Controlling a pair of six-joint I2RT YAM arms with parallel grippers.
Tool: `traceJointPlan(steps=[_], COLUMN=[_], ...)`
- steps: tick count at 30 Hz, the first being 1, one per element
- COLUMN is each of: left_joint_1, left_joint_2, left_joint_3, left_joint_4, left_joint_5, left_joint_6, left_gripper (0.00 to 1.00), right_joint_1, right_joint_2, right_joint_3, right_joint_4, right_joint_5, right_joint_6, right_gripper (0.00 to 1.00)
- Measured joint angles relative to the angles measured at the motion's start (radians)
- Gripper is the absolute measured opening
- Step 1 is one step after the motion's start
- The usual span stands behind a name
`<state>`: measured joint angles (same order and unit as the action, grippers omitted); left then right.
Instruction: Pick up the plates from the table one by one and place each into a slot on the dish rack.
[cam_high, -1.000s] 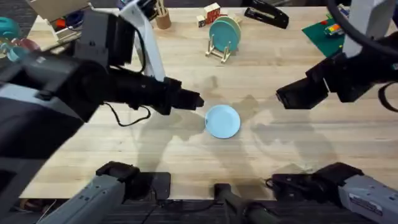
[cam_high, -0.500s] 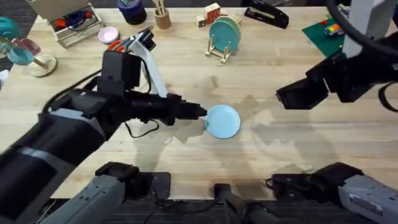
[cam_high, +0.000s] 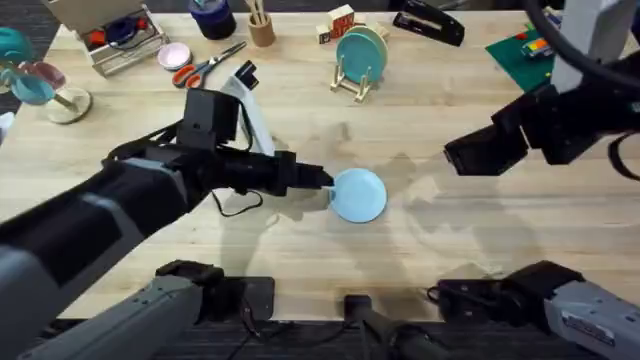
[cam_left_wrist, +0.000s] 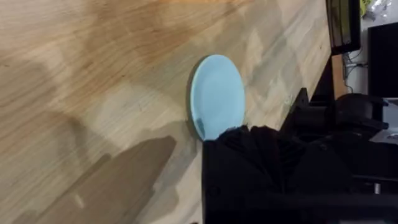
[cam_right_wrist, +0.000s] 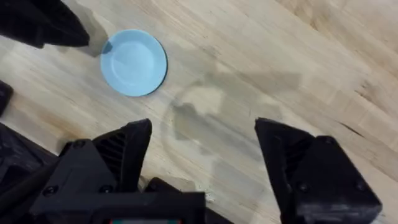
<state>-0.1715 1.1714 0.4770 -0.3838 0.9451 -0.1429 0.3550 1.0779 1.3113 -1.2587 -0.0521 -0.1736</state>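
Where the table (cam_high: 480, 230) is bare at mid-centre lies the pale blue plate (cam_high: 357, 194) — left gripper (cam_high: 326, 184) at its rim, grip state indeterminate. Teal plate (cam_high: 358, 53) upright in the dish rack (cam_high: 352, 84). Right gripper (cam_right_wrist: 202, 155) — fingers spread, aloft, holding nothing.

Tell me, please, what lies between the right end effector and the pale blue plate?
Only bare table with shadows, as the overhead view shows: nothing sits between the right end effector and the plate.
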Motion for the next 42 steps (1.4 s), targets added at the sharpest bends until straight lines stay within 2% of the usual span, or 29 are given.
traceJointPlan(steps=[8,16,33,42], left_joint_1=[-0.009,-0.091,-0.093,-0.093], left_joint_2=[0.087,0.145,0.149,0.250], left_joint_3=[0.000,0.000,0.000,0.000], left_joint_4=[0.045,0.111,0.116,0.181], left_joint_5=[0.006,0.010,0.005,0.004], left_joint_6=[-0.001,-0.012,-0.034,-0.038], left_gripper=[0.042,0.042,0.043,0.043], right_joint_1=[0.000,0.000,0.000,0.000], right_joint_2=[0.000,0.000,0.000,0.000], right_joint_3=[0.000,0.000,0.000,0.000], right_joint_4=[0.000,0.000,0.000,0.000], right_joint_5=[0.000,0.000,0.000,0.000], right_joint_6=[0.013,0.014,0.014,0.014], right_gripper=[0.993,0.994,0.993,0.993])
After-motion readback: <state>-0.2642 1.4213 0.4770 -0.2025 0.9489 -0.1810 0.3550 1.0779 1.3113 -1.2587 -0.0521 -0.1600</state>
